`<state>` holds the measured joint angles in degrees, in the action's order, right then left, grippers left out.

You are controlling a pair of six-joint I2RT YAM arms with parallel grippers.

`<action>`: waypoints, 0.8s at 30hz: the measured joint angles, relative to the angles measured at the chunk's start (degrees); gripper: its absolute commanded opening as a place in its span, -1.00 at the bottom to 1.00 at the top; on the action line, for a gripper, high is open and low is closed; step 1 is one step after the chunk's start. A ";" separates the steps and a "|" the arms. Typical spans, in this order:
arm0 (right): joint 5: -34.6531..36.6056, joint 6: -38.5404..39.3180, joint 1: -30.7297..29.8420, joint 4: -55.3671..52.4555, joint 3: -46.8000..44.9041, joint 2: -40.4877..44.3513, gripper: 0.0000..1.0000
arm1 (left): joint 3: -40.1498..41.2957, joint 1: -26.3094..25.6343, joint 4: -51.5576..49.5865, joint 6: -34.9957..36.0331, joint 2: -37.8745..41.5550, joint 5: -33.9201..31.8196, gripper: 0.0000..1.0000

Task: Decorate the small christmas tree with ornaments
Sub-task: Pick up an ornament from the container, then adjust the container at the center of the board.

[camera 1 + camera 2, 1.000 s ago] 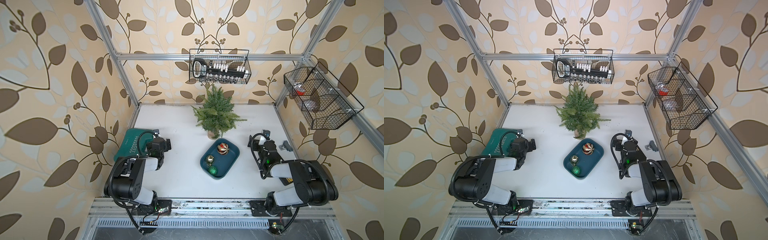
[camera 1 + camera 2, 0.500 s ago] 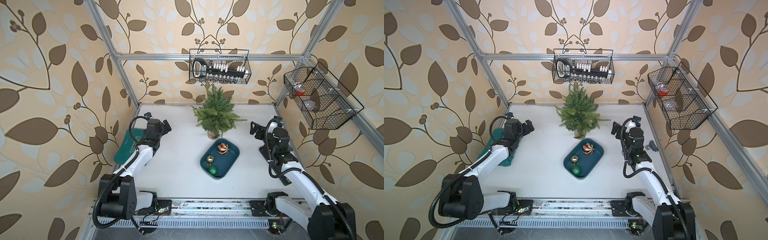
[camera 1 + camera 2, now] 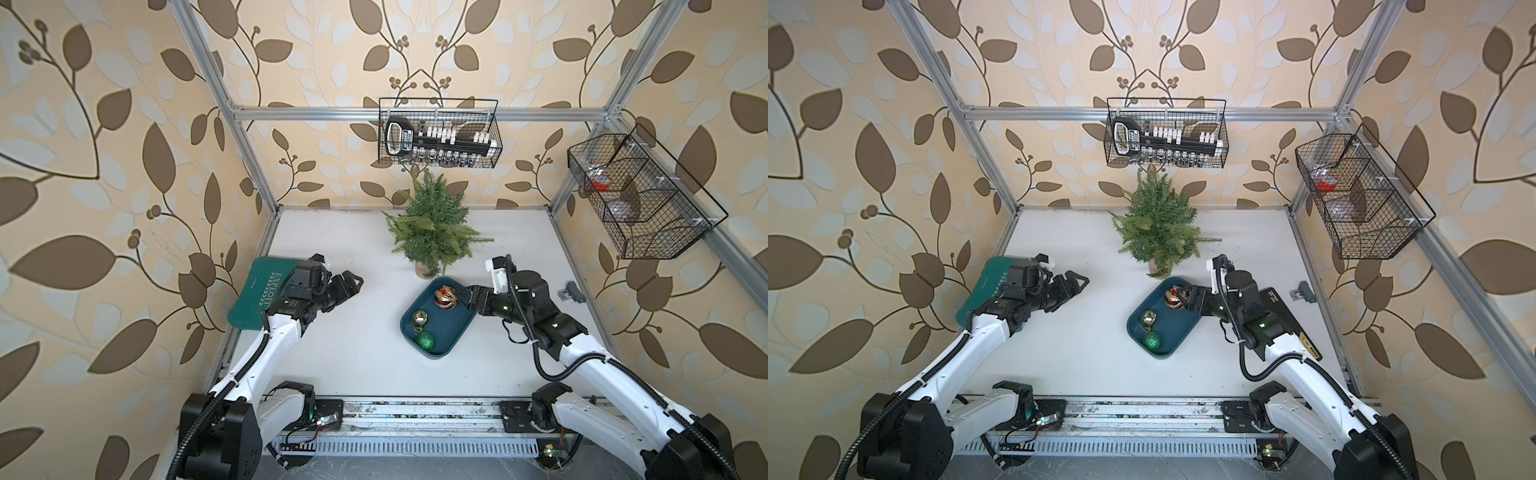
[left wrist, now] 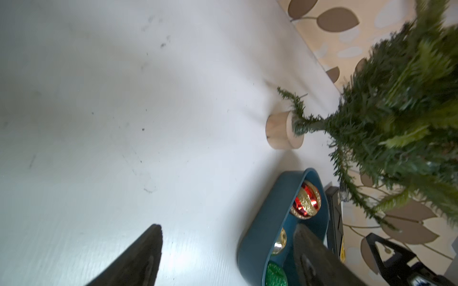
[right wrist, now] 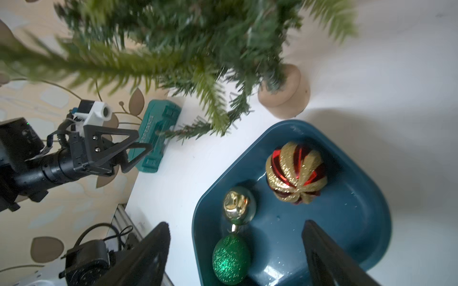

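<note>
Right gripper hovering just beside red bauble, bauble lying dead ahead; jaws gaping, empty. Left gripper moving well apart, gaping.

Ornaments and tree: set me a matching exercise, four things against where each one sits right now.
Things
1. red-and-gold ribbed bauble
2. small gold bauble
3. green glitter bauble
4. small christmas tree

Places
A. standing on the white table, outside the blue tray
B. tray end farthest from the tree
C. tray end nearest the tree
D. in the tray, between the other two baubles

Pairs: 1-C, 2-D, 3-B, 4-A
</note>
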<state>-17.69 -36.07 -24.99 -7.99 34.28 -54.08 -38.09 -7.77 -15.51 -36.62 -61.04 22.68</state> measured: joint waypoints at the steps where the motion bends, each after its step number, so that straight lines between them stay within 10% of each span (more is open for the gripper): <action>1: 0.35 -0.44 -1.20 0.02 -0.02 -0.79 0.58 | -0.02 -0.76 -0.07 0.07 -0.52 0.52 0.57; 24: 13.53 -5.11 -4.42 6.82 -0.07 -18.69 0.70 | 0.04 -21.14 8.31 -3.02 -18.05 2.67 0.02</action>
<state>-4.16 -41.19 -29.41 -1.17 34.22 -72.77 -38.04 -28.91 -7.20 -39.64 -79.09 25.34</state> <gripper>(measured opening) 0.849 0.529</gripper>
